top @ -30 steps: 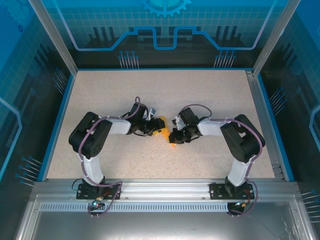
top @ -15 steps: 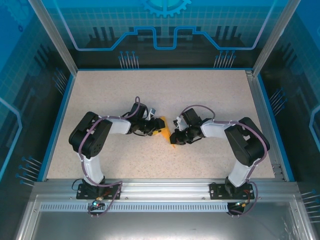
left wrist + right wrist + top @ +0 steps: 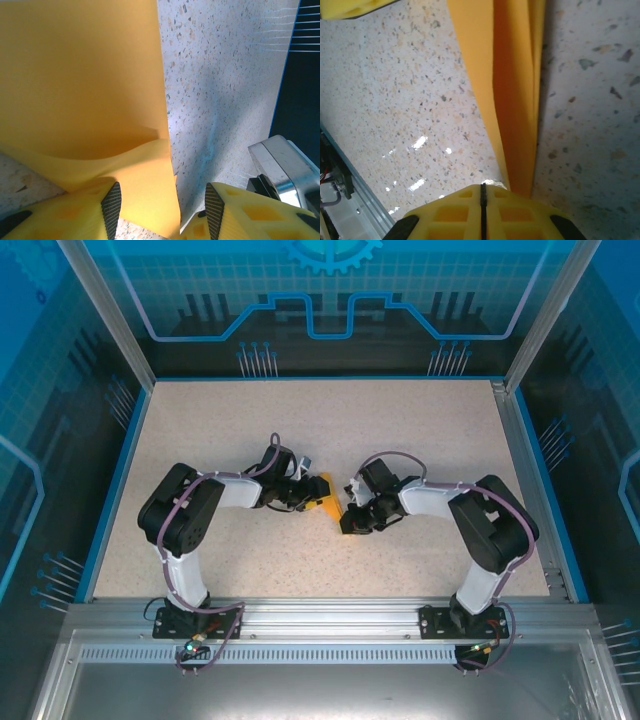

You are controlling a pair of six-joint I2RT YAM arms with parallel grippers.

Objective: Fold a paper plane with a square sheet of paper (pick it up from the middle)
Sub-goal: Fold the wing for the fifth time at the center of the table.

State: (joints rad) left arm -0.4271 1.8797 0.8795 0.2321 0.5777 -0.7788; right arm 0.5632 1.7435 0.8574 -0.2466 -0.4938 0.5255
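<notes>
our left fingers (image 3: pixel 70 215) are yellow moulded blocks with black ribbed inner pads (image 3: pixel 111 202); our right fingers (image 3: pixel 455 217) show recessed yellow pockets and a thin black seam between them. behind the fingers, the left arm (image 3: pixel 235 492) and right arm (image 3: pixel 430 502) wear white shells between black joints, trailing purple cables (image 3: pixel 165 552).

We find no readable words, numbers, labels or brand marks; the blue back panel (image 3: pixel 420 300) bears a gear emblem (image 3: pixel 332 252) and circuit-style lines, without lettering we can make out
</notes>
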